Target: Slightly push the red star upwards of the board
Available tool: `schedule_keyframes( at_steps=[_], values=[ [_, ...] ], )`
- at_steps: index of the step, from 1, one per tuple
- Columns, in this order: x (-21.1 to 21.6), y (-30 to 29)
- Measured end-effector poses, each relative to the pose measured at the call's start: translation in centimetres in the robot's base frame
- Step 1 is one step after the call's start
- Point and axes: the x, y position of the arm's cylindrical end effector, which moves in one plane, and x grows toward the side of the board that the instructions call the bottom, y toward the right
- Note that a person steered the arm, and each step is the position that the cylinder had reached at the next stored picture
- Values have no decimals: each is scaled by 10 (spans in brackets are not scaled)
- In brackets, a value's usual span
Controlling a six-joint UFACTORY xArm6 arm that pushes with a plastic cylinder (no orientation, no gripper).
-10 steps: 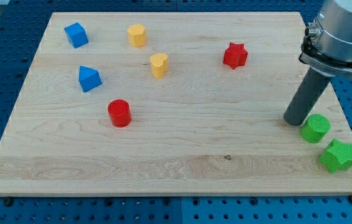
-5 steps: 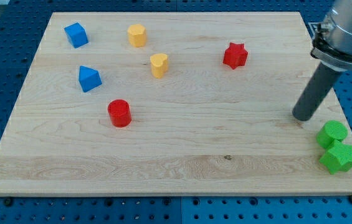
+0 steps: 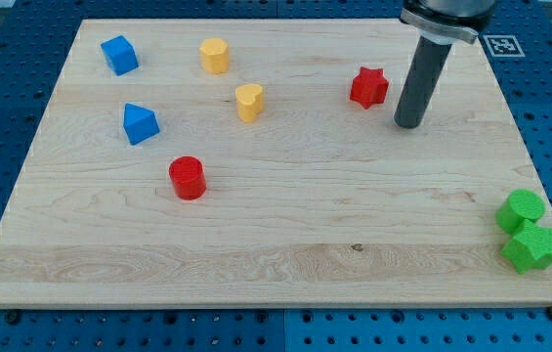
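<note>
The red star (image 3: 368,87) lies on the wooden board (image 3: 285,225) in the upper right-of-centre part. My tip (image 3: 408,124) stands on the board just to the right of the star and a little below it, apart from it by a small gap. The dark rod rises from the tip towards the view's top edge.
A red cylinder (image 3: 187,177) sits left of centre. A yellow heart-like block (image 3: 248,101) and a yellow block (image 3: 215,55) lie upper left of centre. Two blue blocks (image 3: 119,54) (image 3: 140,123) are at the left. A green cylinder (image 3: 521,210) and a green star (image 3: 530,247) touch at the lower right edge.
My tip has moved from the right edge near the green blocks up and left to beside the red star. The green cylinder was shoved right against the green star earlier.
</note>
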Motion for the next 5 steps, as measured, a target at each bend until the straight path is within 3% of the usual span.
schedule_keyframes(
  at_steps=[2, 5],
  values=[
    [-2, -1],
    [-38, -17]
  ],
)
